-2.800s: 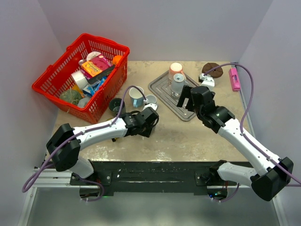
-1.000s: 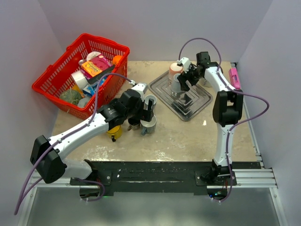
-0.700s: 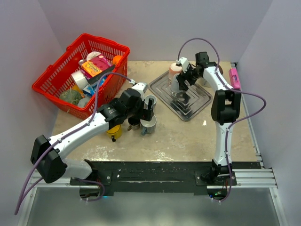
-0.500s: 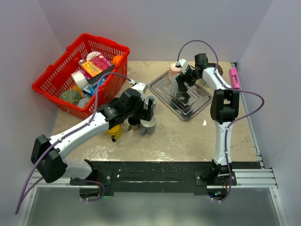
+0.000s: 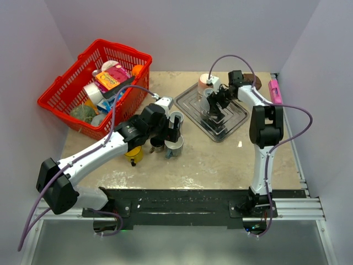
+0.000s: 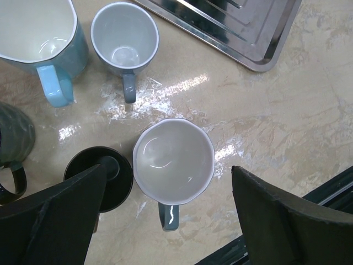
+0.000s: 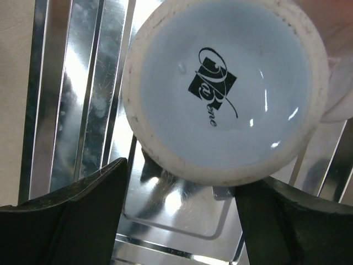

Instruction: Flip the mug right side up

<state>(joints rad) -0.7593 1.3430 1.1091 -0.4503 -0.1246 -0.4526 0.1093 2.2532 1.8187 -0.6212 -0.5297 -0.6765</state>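
RIGHT ARM POISED OVER INVERTED MUG: The mug [image 7: 226,94] stands mouth-down on the ridged steel tray [image 7: 83,83] at the far side of the counter [image 5: 220,160]. Its stamped base faces my right gripper [image 7: 182,179], whose jaws are spread wide on the near side of it and grip nothing. A pink cup [image 5: 205,81] sits just beside it. I judge the mug to be glazed ceramic: rigid, fairly heavy, slick, and liable to chip against the metal. I would therefore pinch it firmly across the body, low on the wall, or take the handle, which is out of sight here, before rolling it over. My left gripper [image 6: 168,171] hangs with jaws likewise spread above an upright pale mug [image 6: 174,160] on the counter.
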